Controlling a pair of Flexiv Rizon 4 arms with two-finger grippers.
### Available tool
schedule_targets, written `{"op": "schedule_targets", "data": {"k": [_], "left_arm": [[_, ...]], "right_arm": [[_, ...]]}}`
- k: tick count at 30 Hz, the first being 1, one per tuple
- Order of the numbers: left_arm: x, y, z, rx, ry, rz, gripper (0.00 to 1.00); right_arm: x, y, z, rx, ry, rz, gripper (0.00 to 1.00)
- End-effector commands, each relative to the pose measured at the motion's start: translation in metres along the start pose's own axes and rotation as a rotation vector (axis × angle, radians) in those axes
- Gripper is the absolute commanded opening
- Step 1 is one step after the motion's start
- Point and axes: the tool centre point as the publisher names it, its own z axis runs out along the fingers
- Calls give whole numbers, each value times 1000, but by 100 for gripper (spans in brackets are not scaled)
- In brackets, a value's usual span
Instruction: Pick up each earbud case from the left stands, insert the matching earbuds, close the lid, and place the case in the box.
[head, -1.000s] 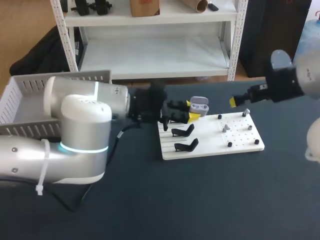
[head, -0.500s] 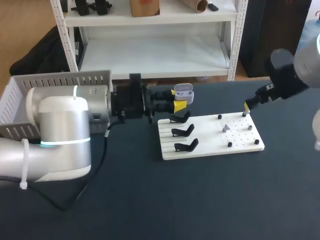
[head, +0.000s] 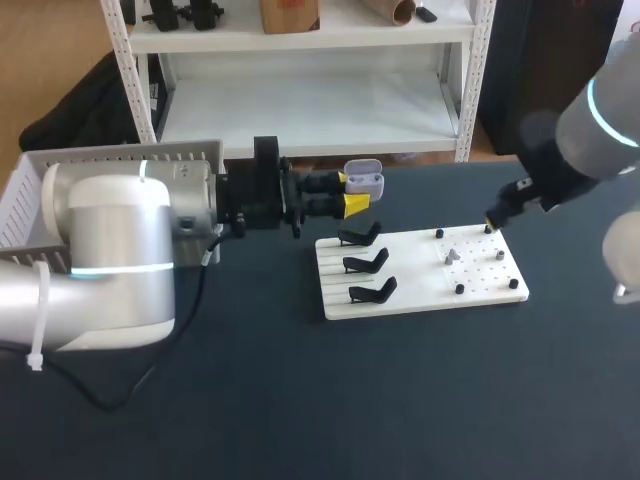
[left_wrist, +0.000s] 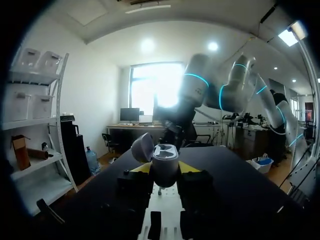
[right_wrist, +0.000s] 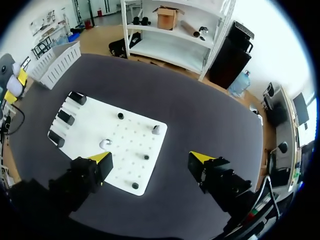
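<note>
My left gripper (head: 348, 194) is shut on a pale grey earbud case (head: 365, 180) with its lid open, held in the air behind the white board (head: 420, 295). In the left wrist view the case (left_wrist: 165, 164) sits between the yellow tips, lid (left_wrist: 142, 147) tipped to one side. Three black stands (head: 366, 262) on the board's left half are bare. Two small white earbuds (right_wrist: 105, 144) (right_wrist: 156, 130) rest on the pegged right half. My right gripper (head: 492, 214) hangs open over the board's far right corner, and its wrist view shows the gripper (right_wrist: 150, 159) spread wide above the pegs.
A white slatted box (head: 50, 185) stands at the table's left behind my left arm, and the right wrist view also shows the box (right_wrist: 57, 62). Short black pegs (right_wrist: 120, 115) stick up from the board. Dark tabletop (head: 400, 400) lies in front of the board.
My left gripper has carried the case up off the stands, leftward and toward the table's back. My right arm has swung so its gripper sits over the board's far right corner.
</note>
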Motion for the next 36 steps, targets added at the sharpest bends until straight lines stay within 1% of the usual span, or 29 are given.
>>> {"op": "schedule_targets", "data": {"k": [1, 2, 3, 4, 5, 7, 8, 9, 10, 11, 12, 15, 19, 23, 24, 30, 34, 36], "left_arm": [[1, -1, 0, -5, -4, 1, 0], [1, -1, 0, -5, -4, 1, 0], [1, -1, 0, -5, -4, 1, 0], [1, -1, 0, -5, -4, 1, 0], [1, -1, 0, -5, -4, 1, 0], [1, -1, 0, -5, -4, 1, 0], [1, -1, 0, -5, -4, 1, 0], [1, -1, 0, -5, -4, 1, 0], [1, -1, 0, -5, -4, 1, 0], [1, -1, 0, -5, -4, 1, 0], [1, -1, 0, -5, -4, 1, 0], [1, -1, 0, -5, -4, 1, 0], [1, -1, 0, -5, -4, 1, 0], [1, -1, 0, -5, -4, 1, 0], [1, -1, 0, -5, -4, 1, 0], [1, -1, 0, -5, -4, 1, 0], [1, -1, 0, -5, -4, 1, 0], [1, -1, 0, -5, -4, 1, 0]], "right_arm": [[-11, 2, 14, 93, 16, -18, 100], [-13, 2, 15, 97, 20, -24, 100], [-14, 1, 16, 104, 21, -31, 83], [-15, 1, 17, 114, 26, -43, 60], [-17, 1, 17, 124, 30, -57, 62], [-19, 0, 19, 136, 43, -86, 72], [-20, 0, 20, 138, 50, -89, 73], [-20, 0, 21, 139, 56, -91, 69], [-20, 0, 21, 137, 62, -93, 53], [-20, 0, 23, 134, 70, -93, 45], [-20, -1, 24, 127, 79, -93, 42], [-20, -1, 26, 109, 98, -98, 44], [-18, -1, 27, 88, 133, -101, 44], [-16, 2, 29, 62, 147, -105, 46], [-15, 2, 30, 56, 153, -111, 47], [-14, 2, 38, 13, 205, -132, 49], [-15, 1, 43, -13, 221, -131, 48], [-16, 1, 46, -13, 230, -138, 47]]}}
